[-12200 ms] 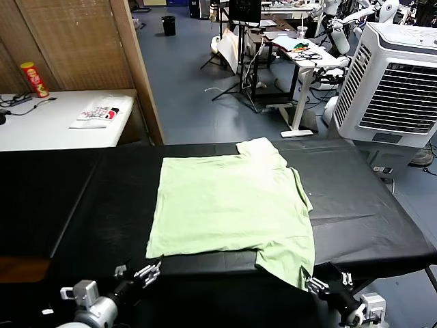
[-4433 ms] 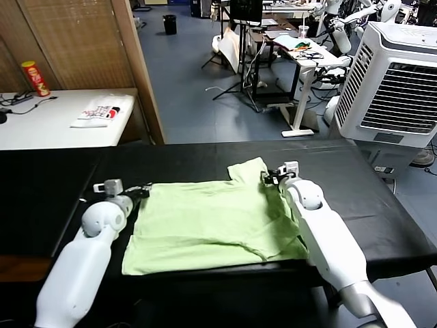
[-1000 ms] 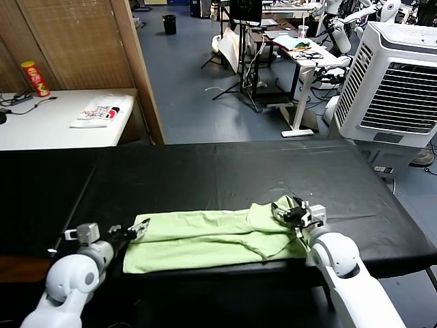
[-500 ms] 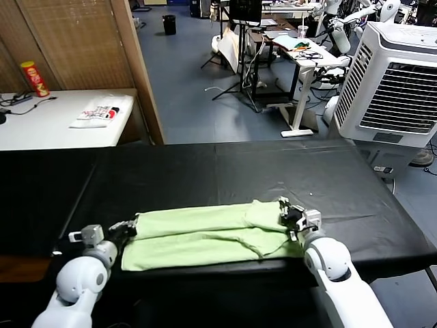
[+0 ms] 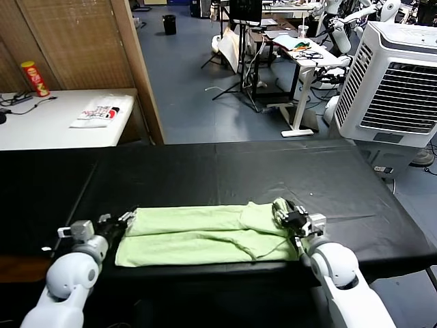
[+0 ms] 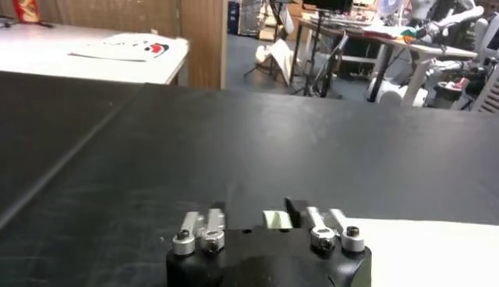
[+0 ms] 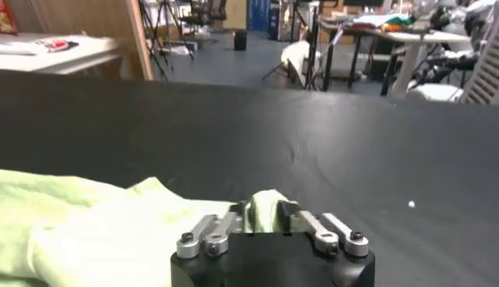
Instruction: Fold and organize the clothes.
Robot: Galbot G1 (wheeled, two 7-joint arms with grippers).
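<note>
Pale green soft T-shirt (image 5: 205, 236) folded into a strip near black table's (image 5: 225, 171) front edge, my left gripper (image 5: 121, 220) and right gripper (image 5: 287, 213) at its ends, both released, white fan unit (image 5: 392, 82) beyond.

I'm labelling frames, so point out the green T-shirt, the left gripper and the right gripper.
green T-shirt (image 5: 198, 236), head view, middle of the folded fabric.
left gripper (image 5: 123, 220), head view, between its fingertips.
right gripper (image 5: 281, 210), head view, between its fingertips.
</note>
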